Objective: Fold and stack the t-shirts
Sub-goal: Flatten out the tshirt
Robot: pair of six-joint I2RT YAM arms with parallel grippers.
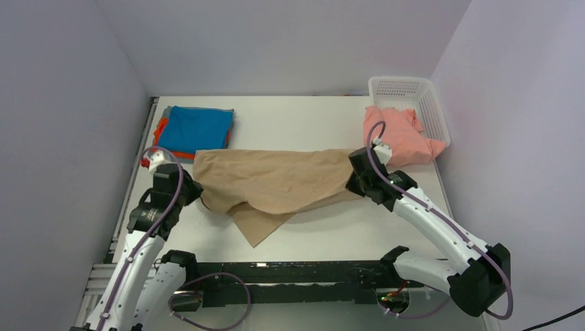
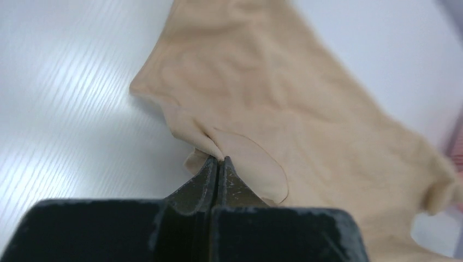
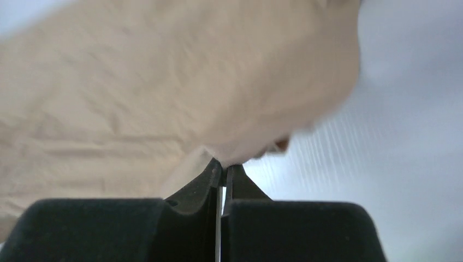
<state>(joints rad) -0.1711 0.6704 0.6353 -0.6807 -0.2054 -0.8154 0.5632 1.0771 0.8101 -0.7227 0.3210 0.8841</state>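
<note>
Salmon-pink t-shirt overflows white basket while tan-beige t-shirt lies outside it.

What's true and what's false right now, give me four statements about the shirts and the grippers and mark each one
1. Both the left gripper and the right gripper are shut on the tan t-shirt. True.
2. The salmon-pink t-shirt lies on the folded stack at far left. False: it is bunched at the white basket, far right.
3. The blue t-shirt lies on top of an orange t-shirt. True.
4. The tan t-shirt is folded small. False: it is spread wide between the grippers.
</note>
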